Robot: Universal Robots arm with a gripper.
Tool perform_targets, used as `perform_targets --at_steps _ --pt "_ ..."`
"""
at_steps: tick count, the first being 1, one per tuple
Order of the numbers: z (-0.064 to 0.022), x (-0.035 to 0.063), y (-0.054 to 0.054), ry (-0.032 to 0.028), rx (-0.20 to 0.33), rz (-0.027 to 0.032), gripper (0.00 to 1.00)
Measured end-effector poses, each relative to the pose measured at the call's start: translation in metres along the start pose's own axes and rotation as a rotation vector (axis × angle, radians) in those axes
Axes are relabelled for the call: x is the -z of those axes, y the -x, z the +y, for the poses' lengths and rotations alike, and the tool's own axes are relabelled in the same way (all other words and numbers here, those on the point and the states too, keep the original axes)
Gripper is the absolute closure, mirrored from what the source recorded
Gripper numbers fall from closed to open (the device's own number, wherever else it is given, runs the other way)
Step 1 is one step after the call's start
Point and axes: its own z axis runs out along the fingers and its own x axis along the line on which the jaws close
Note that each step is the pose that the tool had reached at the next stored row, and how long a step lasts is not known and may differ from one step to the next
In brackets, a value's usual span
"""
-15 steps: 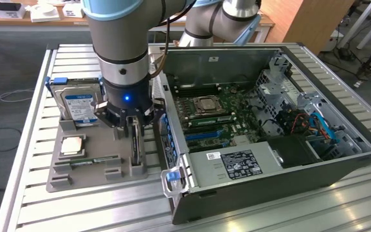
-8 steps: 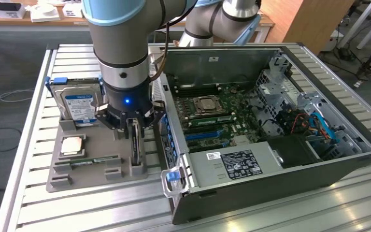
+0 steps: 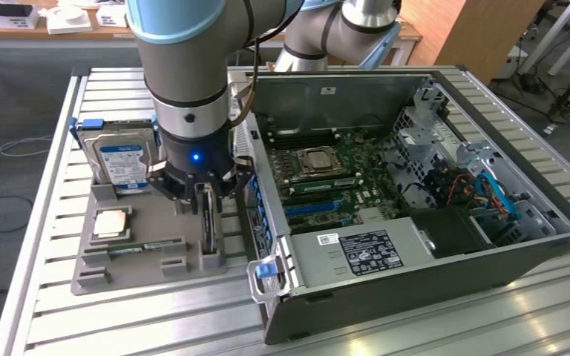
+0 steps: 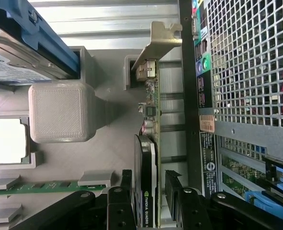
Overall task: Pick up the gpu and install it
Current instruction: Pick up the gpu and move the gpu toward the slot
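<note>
Closest in, the hand [image 4: 150, 178] was down over the gpu [image 4: 150, 120], which stood on its long edge in a slot of the grey tray [image 3: 131, 273]. The black fingers [image 4: 174, 184] were apart, one on each side of the card. The one on the black-shrouded face lay against it or nearly so, and a thin gap showed on the board side, so the card was straddled but not clamped. The step in hand looked like the pick-up, just short of the grasp, with the card seated in its slot and nothing yet installed. Closing would call for both pads to meet the faces squarely, and lifting would call for a straight pull out of the slot, since the computer case [image 3: 414, 297] stood just beside the tray. The silver bracket [image 4: 163, 38] marked the card's far end. Elsewhere on the tray sat a green RAM stick [image 3: 142, 247], a processor [image 3: 112, 222] and an upright hard drive [image 3: 122, 159]. Farther off, the case lay open on the slatted bench [image 3: 146, 319], its motherboard [image 3: 335, 178] exposed.
</note>
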Motion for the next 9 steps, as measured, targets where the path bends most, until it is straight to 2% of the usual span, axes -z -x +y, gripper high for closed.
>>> perform_targets --at_steps 9 --pt "-0.0002 -0.0038 -0.0002 -0.0001 0.000 0.0001 0.58"
